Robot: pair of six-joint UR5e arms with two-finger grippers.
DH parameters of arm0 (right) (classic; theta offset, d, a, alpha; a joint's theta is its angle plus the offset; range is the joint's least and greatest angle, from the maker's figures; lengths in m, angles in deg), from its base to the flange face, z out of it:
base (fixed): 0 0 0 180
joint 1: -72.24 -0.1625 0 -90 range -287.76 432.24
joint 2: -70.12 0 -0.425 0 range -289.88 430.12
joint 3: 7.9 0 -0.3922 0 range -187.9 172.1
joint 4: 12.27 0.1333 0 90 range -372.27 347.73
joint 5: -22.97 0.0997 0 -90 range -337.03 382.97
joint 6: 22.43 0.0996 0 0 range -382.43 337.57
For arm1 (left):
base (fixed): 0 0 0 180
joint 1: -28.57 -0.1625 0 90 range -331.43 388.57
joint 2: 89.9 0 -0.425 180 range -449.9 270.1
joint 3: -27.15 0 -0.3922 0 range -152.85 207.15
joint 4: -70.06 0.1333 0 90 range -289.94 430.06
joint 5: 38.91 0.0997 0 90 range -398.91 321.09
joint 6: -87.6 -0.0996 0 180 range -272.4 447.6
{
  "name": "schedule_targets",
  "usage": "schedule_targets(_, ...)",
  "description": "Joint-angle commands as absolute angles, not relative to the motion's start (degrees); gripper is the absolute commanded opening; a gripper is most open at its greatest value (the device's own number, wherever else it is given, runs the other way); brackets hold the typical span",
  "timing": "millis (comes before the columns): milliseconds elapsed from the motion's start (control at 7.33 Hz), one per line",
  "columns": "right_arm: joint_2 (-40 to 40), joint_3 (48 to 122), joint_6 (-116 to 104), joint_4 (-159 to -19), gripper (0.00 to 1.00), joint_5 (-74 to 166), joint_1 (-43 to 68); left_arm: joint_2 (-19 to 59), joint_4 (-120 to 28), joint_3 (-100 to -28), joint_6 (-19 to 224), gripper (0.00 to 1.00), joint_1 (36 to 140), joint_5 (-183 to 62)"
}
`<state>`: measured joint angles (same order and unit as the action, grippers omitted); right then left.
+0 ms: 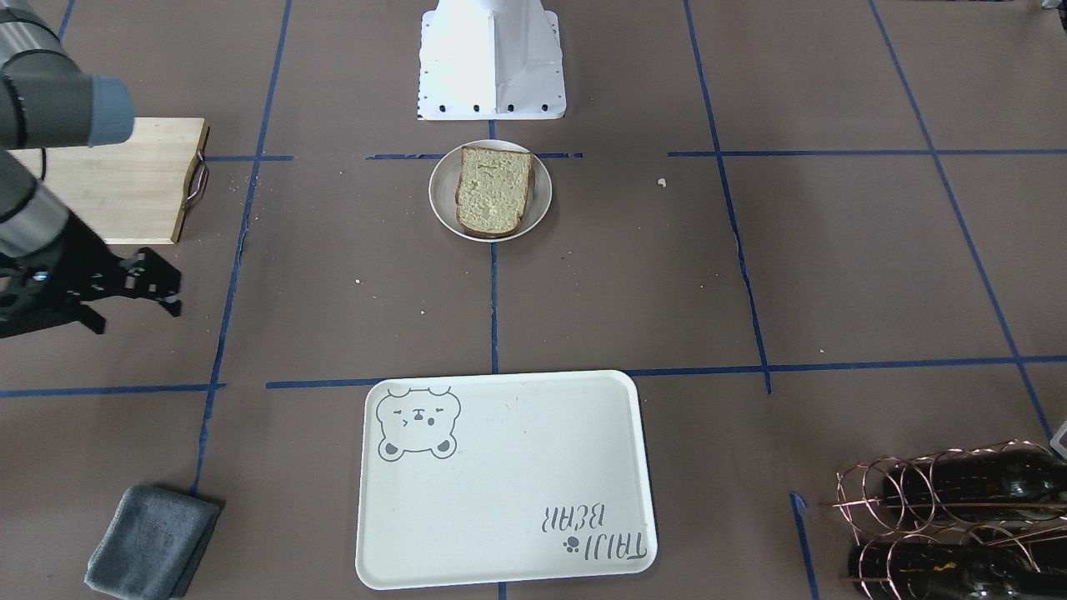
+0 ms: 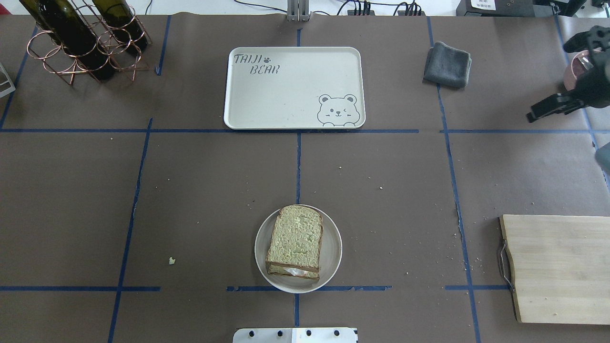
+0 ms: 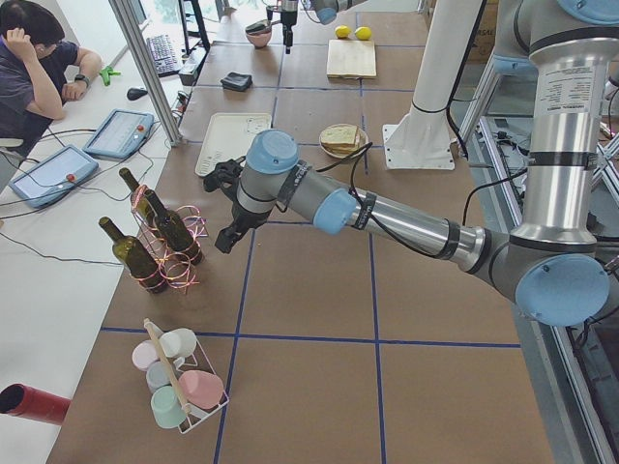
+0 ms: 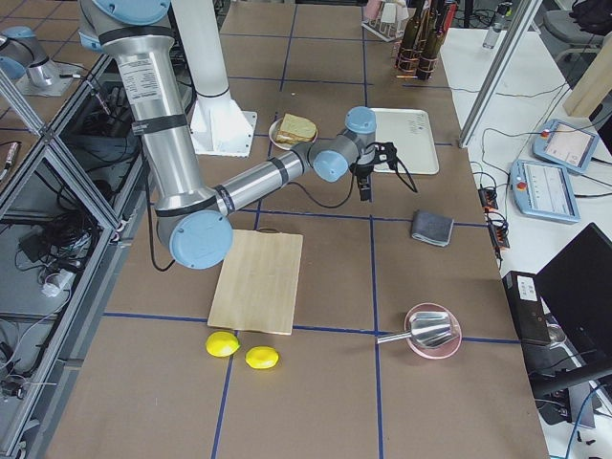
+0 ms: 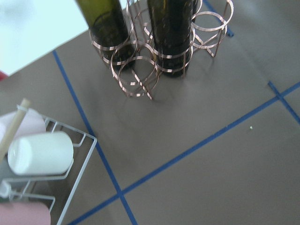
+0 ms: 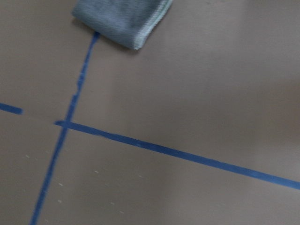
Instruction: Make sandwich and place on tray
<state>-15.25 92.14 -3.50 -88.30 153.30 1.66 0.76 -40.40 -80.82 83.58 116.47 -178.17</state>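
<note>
The sandwich (image 1: 494, 193) lies on a small round white plate (image 1: 442, 196) near the robot's base. It is two bread slices stacked, with a sliver of white egg (image 2: 296, 272) showing between them in the overhead view. The cream bear tray (image 1: 500, 492) lies bare on the far side of the table, also in the overhead view (image 2: 286, 95). My right gripper (image 1: 137, 315) hangs open and empty above the table, off to the side between the cutting board and the grey cloth. My left gripper (image 3: 227, 208) shows only in the left side view, near the wine bottles; it is open.
A wooden cutting board (image 2: 557, 267) lies on the right-arm side. A folded grey cloth (image 2: 448, 64) lies beside the tray. A copper rack of wine bottles (image 2: 81, 38) stands at the far left corner. A wire rack of cups (image 5: 37, 159) stands beyond it. Two lemons (image 4: 239, 349) and a pink bowl (image 4: 432, 332) lie at the right end.
</note>
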Motion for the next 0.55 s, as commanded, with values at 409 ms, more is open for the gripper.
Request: schedule_targets(409,-29.26,92.3,-27.6,-98.58,1.0,155.51,-18.26,4.92,-42.44,-93.77,115.02,1.0,92.18,-175.03)
